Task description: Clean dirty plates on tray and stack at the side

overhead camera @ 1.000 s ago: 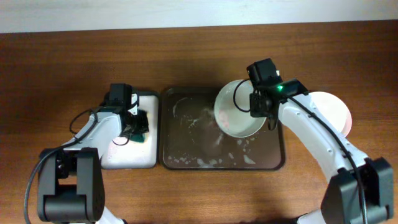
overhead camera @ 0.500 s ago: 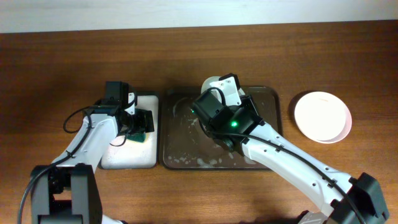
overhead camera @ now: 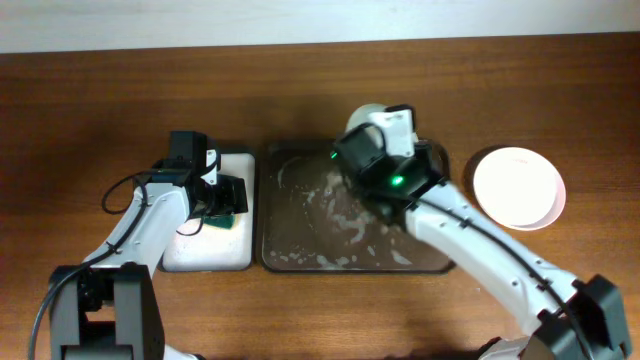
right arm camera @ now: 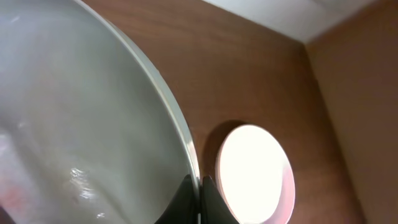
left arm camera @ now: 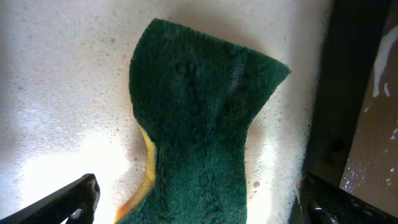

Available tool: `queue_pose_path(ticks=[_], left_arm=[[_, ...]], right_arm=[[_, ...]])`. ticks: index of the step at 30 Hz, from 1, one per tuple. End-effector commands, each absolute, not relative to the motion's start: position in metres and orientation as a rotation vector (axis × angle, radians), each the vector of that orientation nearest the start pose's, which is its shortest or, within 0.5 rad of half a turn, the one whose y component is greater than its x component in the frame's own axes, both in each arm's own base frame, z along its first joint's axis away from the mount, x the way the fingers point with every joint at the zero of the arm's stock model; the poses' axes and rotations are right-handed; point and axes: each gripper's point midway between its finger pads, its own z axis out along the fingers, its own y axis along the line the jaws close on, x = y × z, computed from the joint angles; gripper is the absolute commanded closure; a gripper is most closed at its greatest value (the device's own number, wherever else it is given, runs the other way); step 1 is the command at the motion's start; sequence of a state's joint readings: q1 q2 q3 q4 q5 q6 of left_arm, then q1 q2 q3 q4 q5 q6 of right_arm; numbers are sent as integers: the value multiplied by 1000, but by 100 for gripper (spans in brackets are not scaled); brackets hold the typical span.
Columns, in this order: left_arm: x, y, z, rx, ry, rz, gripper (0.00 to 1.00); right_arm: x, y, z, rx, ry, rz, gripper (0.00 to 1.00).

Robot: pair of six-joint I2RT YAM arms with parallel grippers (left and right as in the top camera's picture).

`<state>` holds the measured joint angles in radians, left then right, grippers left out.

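Note:
My right gripper [overhead camera: 380, 138] is shut on the rim of a pale, wet plate [overhead camera: 362, 117] and holds it tilted above the back edge of the dark brown tray [overhead camera: 300, 228]. In the right wrist view the fingers [right arm camera: 200, 194] pinch the plate's edge [right arm camera: 93, 124]. A second plate [overhead camera: 518, 187] lies flat on the table to the right and also shows in the right wrist view [right arm camera: 254, 174]. A third plate is not in view. My left gripper [overhead camera: 222, 196] is open over a green sponge [left arm camera: 199, 118], with a finger on each side [left arm camera: 199, 208].
The sponge [overhead camera: 222, 218] lies on a smaller white, foamy tray [overhead camera: 205, 250], left of the brown tray. The brown tray holds soapy wet patches [overhead camera: 345, 225]. Bare wooden table [overhead camera: 100, 110] surrounds both trays.
My right arm swung from the tray's right side across to its middle, then back to the rear edge, carrying the plate. The left arm has barely moved.

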<state>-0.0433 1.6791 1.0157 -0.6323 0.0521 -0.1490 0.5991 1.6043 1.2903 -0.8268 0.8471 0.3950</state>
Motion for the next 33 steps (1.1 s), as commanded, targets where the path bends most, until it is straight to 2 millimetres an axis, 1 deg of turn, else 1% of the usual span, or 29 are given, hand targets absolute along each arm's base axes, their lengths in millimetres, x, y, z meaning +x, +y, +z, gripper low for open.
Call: queue_pose_path(ticks=[1,2,3,5,6,8,9,10,11,13,14,15,16,17,19,20,22,23,24,25,27,28,29,30,31,33], left_arm=[[350,-24,46,-129,2839,-119,1],[350,-24,46,-129,2841,-119,0],[349,-24,45,-129,2842,-119,1],[350,-24,45,-129,2842,-119,1],[350,-24,45,-129,2842,-119,1],[350,-24,45,-130,2842,-118,1],[350,-24,45,-129,2842,-119,1],[350,-24,45,-129,2842,-119,1],[350,-24,45,-129,2842,-119,1],[350,-24,45,-129,2841,-118,1],[350,-24,45,-129,2841,-118,0],[350,-24,45,-129,2841,-119,1],[350,-24,45,-129,2841,-119,0],[350,-24,45,-129,2841,-118,1],[350,-24,45,-129,2841,-119,1],[350,-24,45,-129,2841,-119,1],[350,-24,46,-130,2840,-119,1],[350,-24,46,-130,2840,-120,0],[353,-24,48,-134,2829,-120,1],[360,-22,57,-140,2814,-122,1],[368,-20,81,-159,2807,-151,1],[369,-20,89,-169,2814,-169,1],[365,-19,98,-183,2838,-191,1],[353,-20,102,-214,2888,-212,1],[343,-20,100,-242,2928,-213,1],[323,-20,95,-257,3010,-209,1]], right_arm=[[381,54,164,318,2500,-330,96],[383,35,154,412,2560,-231,96],[382,7,142,564,2619,-89,96],[377,-34,134,761,2632,31,96],[370,-63,132,879,2615,49,96],[351,-114,125,1078,2568,11,96],[345,-125,122,1124,2557,1,96],[332,-146,115,1215,2533,-17,96],[320,-163,108,1293,2514,-30,96],[305,-182,98,1390,2496,-44,96],[303,-186,96,1413,2492,-47,95],[303,-187,95,1417,2491,-41,83],[307,-184,95,1407,2487,-1,59],[312,-177,95,1394,2488,69,47],[325,-154,95,1311,2523,260,44],[334,-137,97,1224,2550,373,41],[352,-92,105,902,2618,576,34],[358,-63,109,666,2663,638,26],[363,-27,108,428,2715,640,8],[364,-7,107,306,2745,624,2],[359,25,99,150,2824,500,1],[355,34,96,106,2855,456,1],[346,44,92,67,2900,404,1],[334,49,87,71,2960,327,1],[325,52,85,77,3003,284,1],[309,60,84,40,3062,252,2]])
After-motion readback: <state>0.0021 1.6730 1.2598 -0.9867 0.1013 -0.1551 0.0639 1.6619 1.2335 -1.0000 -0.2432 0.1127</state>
